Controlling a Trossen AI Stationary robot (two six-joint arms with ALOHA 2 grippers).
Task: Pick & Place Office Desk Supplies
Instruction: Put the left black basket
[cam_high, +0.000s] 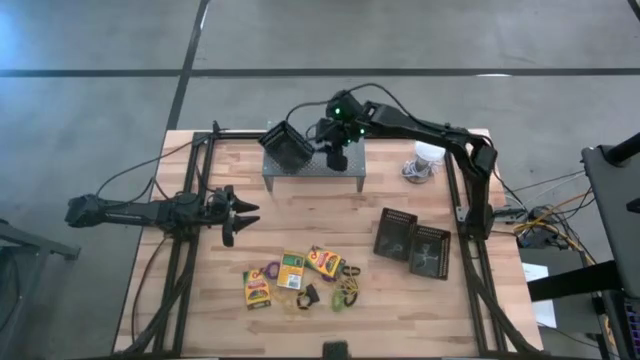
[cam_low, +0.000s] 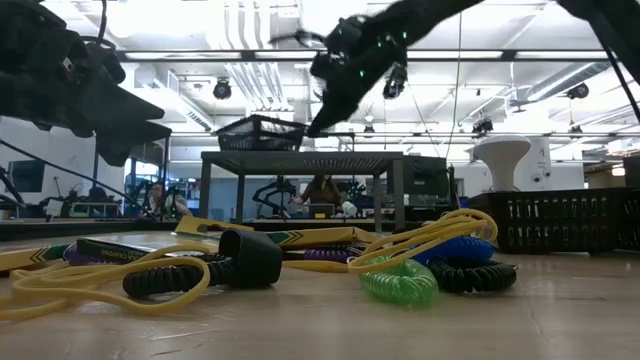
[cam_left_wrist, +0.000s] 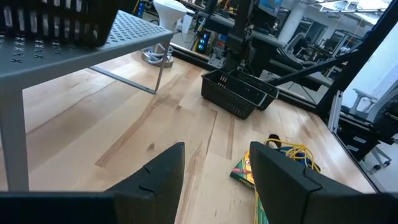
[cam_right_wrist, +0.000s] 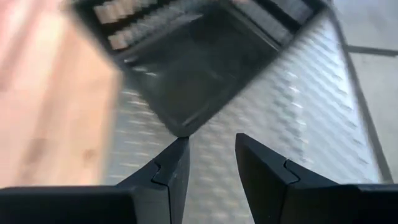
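The supplies lie on the near middle of the table: three yellow-and-green crayon boxes (cam_high: 291, 270), yellow and green rubber bands (cam_high: 348, 291) and a small black clip (cam_high: 310, 295). The low view shows the bands (cam_low: 420, 245) and the clip (cam_low: 252, 256) close up. A black mesh basket (cam_high: 288, 146) stands on the grey perforated shelf (cam_high: 345, 172) at the far side. My right gripper (cam_high: 336, 157) is closing over the shelf, its fingertips (cam_right_wrist: 177, 163) just short of the basket's corner (cam_right_wrist: 181, 129). My left gripper (cam_high: 238, 212) waits open at the table's left, above the wood (cam_left_wrist: 214, 174).
Two black mesh baskets lie right of centre. A white bulb-like object (cam_high: 428, 157) stands at the far right, beside the right arm's base. Bare wood lies between the shelf and the supplies. The shelf's legs (cam_low: 206, 188) stand on the table's far part.
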